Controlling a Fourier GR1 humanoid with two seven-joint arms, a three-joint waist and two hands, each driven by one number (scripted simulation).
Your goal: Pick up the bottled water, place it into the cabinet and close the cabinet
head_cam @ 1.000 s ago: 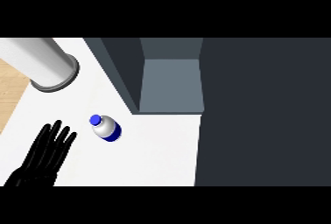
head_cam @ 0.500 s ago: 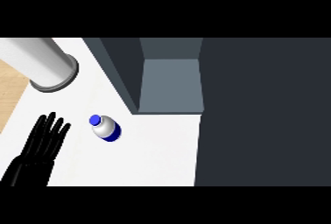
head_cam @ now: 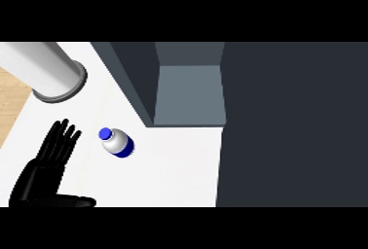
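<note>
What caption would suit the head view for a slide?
Open left hand beside the bottled water on the white counter, with the open cabinet beyond.

The grey cylinder [head_cam: 45,68] up-left of the bottled water [head_cam: 117,143] runs off the frame, and the left hand [head_cam: 45,175] is cut at the wrist. Cabinet [head_cam: 188,87] interior's mostly out of sight.

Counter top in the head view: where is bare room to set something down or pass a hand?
Bare white counter lies right of the bottled water, up to the dark cabinet door, and below the open cabinet. It is tighter on the left, between the open left hand, the bottle and the grey cylinder.
</note>
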